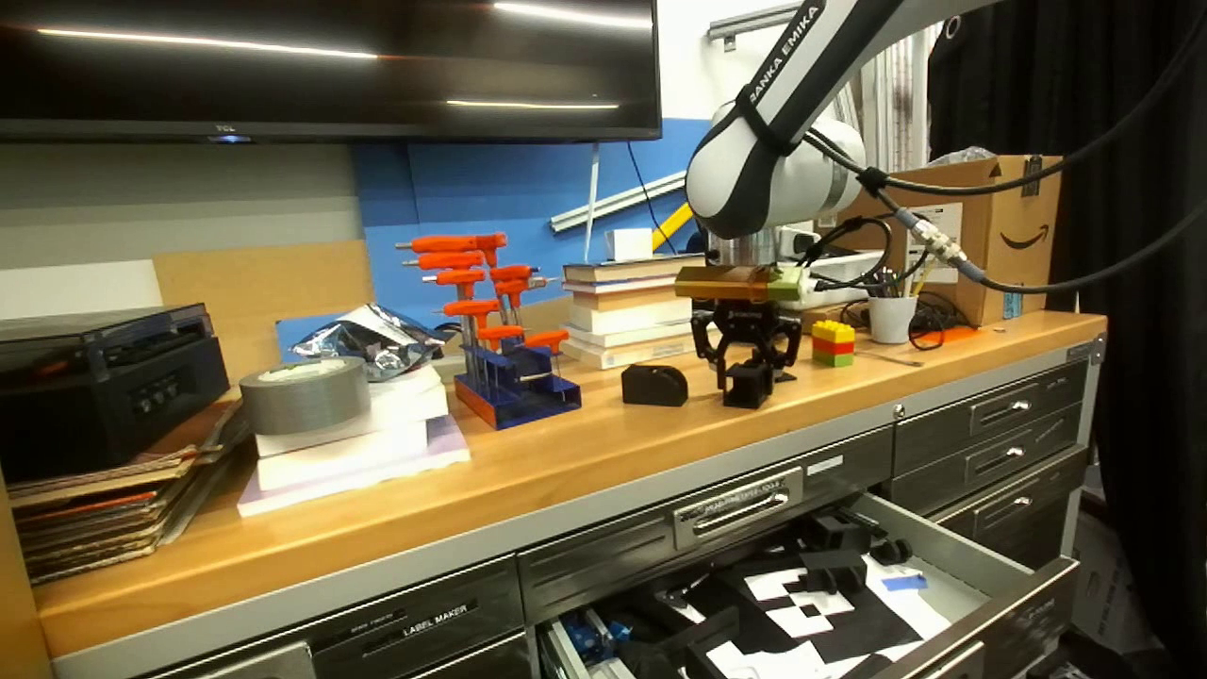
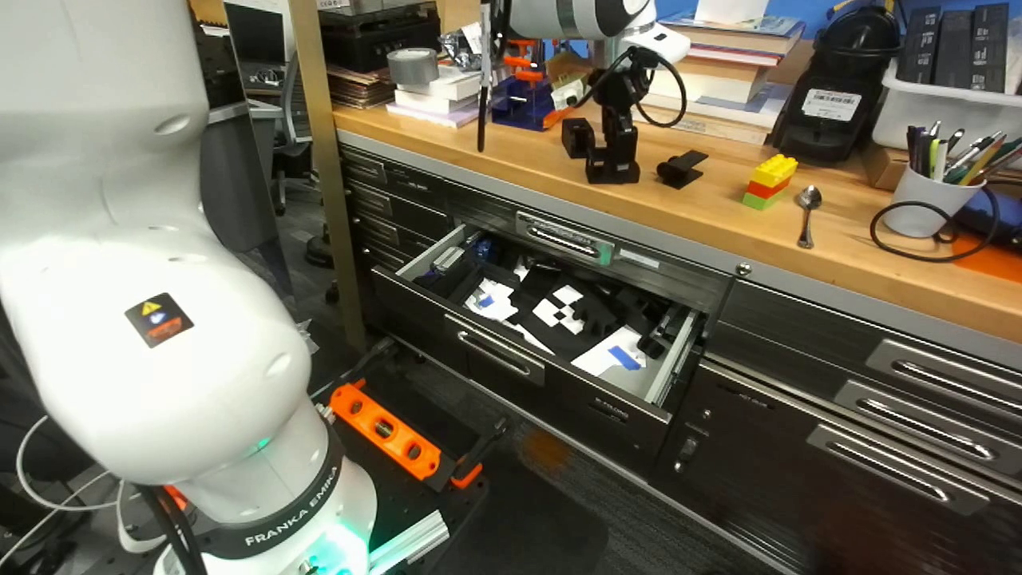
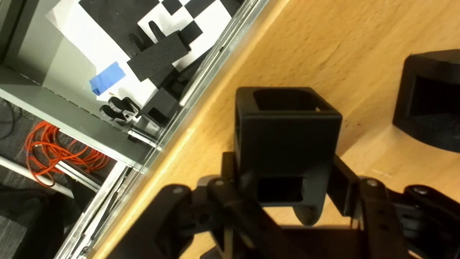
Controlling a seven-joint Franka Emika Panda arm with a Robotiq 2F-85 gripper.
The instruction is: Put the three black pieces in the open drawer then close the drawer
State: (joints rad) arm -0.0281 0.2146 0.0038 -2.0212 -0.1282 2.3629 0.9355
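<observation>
The black two-fingered tool [image 3: 286,175] is closed partway, bearing on both sides of the hollow matte-black block [image 3: 289,144] on the wooden table [image 1: 585,453]. Near it stand the round-cornered black piece [image 1: 653,386] and the black piece with a flat plate [image 2: 680,170]. The wide grey metal drawer [image 2: 519,391] stands open below the table's front edge, on the robot's side, long side parallel. Likely move: lift, clear the edge, lower.

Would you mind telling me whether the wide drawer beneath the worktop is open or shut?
Open: both exterior views show the drawer pulled out, checkered paper visible inside.
</observation>
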